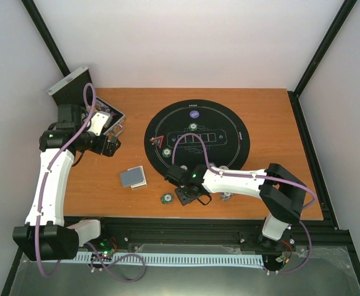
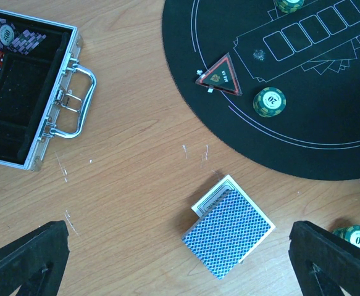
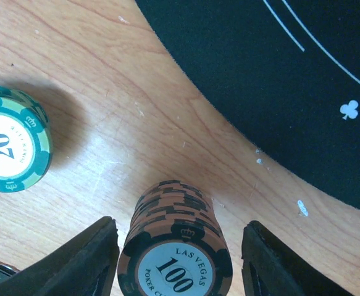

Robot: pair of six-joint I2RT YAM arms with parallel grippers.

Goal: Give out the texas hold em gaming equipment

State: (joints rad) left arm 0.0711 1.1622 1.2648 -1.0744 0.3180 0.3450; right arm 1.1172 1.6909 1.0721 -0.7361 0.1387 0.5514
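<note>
A brown-red stack of "100" poker chips [image 3: 176,246] stands on the wood just off the mat's near edge. My right gripper [image 3: 178,228] is open around it, with a gap showing on each side. A green "20" chip stack [image 3: 10,148] stands to its left. The blue-backed deck of playing cards [image 2: 229,229] lies on the wood, with my left gripper [image 2: 178,231] wide open above it. On the black mat [image 2: 328,142] sit a red triangle marker [image 2: 219,75] and a green chip [image 2: 269,102]. A purple button disc [image 1: 194,113] lies at the mat's far edge.
The open silver case [image 2: 19,92] sits at the far left of the table, with chips and red dice inside. Another green chip [image 2: 355,238] lies near the mat's edge. More chips [image 1: 226,196] rest by the right arm at the table's near edge.
</note>
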